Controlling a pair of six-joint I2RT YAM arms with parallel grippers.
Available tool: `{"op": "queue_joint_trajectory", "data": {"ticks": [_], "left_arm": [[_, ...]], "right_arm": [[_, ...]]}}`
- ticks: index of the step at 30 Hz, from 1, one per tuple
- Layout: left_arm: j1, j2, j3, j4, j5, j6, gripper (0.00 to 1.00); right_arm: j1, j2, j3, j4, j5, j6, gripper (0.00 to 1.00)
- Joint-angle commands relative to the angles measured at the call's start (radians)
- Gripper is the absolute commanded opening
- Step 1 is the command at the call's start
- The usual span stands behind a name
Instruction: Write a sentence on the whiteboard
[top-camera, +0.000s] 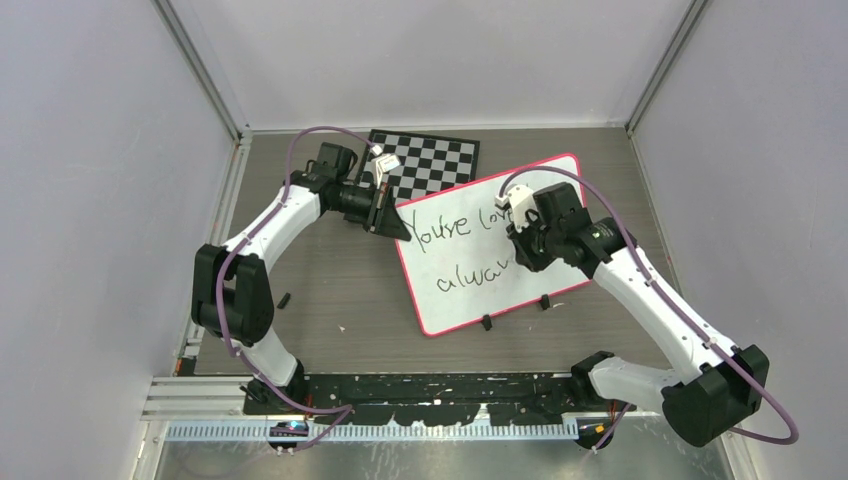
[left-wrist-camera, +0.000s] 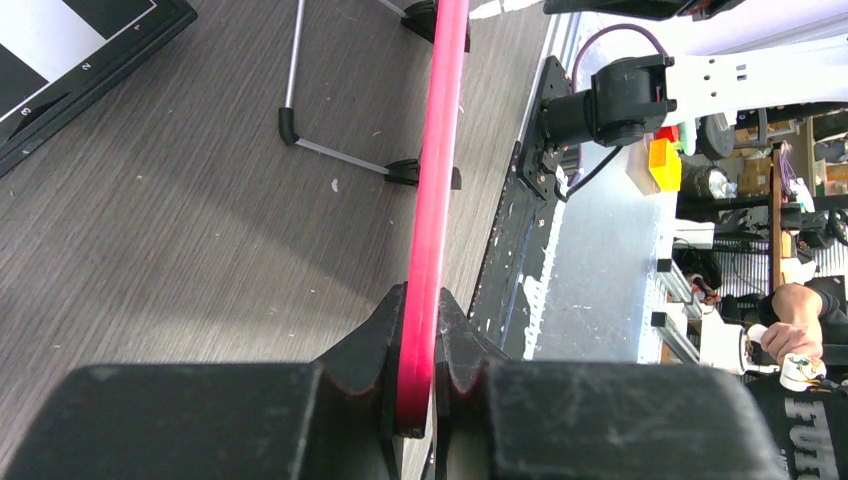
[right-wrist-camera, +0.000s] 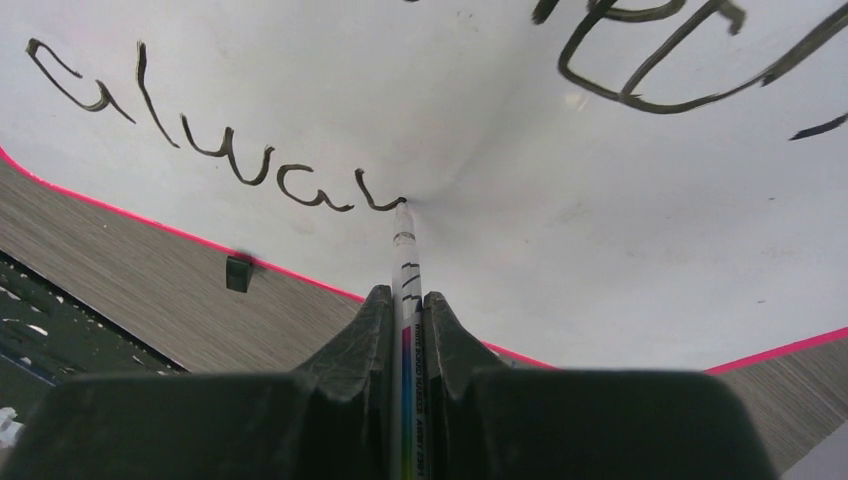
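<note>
Black lettering stops mid-word, so the right end effector, clamped on the marker, needs light, even pressure while the left end effector pinches the whiteboard steady.

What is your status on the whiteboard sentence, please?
Left end effector shut on whiteboard edge. Right end effector shut on marker, tip on board. Sentence partway: second line reads "alwa". Nothing blocking the tip.

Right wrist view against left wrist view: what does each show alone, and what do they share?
Right wrist only: the right hand gripping a marker, tip at the unfinished sentence. Left wrist only: the left hand clamped on the whiteboard edge, plus the checkerboard corner. Both: the whiteboard's pink frame and the table.
</note>
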Motion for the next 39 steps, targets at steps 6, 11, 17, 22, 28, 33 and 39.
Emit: {"op": "queue_joint_trajectory", "data": {"ticks": [6, 11, 17, 22, 28, 33, 39], "left_arm": [[-0.013, 0.023, 0.02, -0.003, -0.077, 0.035, 0.0], [-0.013, 0.029, 0.021, -0.002, -0.077, 0.036, 0.0], [-0.013, 0.035, 0.024, -0.002, -0.076, 0.037, 0.0], [-0.013, 0.033, 0.021, -0.001, -0.075, 0.038, 0.0], [-0.013, 0.029, 0.016, -0.004, -0.078, 0.042, 0.0], [-0.013, 0.03, 0.024, -0.009, -0.079, 0.045, 0.0], [-0.013, 0.039, 0.035, -0.01, -0.068, 0.044, 0.0]], "right_arm": [[-0.024, 0.021, 0.054, 0.062, 0.015, -0.013, 0.0], [-0.025, -0.007, -0.004, 0.036, -0.007, -0.013, 0.0], [-0.025, -0.038, -0.053, 0.002, -0.021, -0.016, 0.0], [-0.022, -0.033, -0.078, -0.002, -0.052, -0.017, 0.0], [0.03, 0.016, -0.031, 0.004, -0.101, 0.007, 0.0], [0.036, -0.008, 0.017, -0.034, -0.17, 0.015, 0.0], [-0.039, -0.063, 0.041, -0.065, -0.139, 0.013, 0.0]]}}
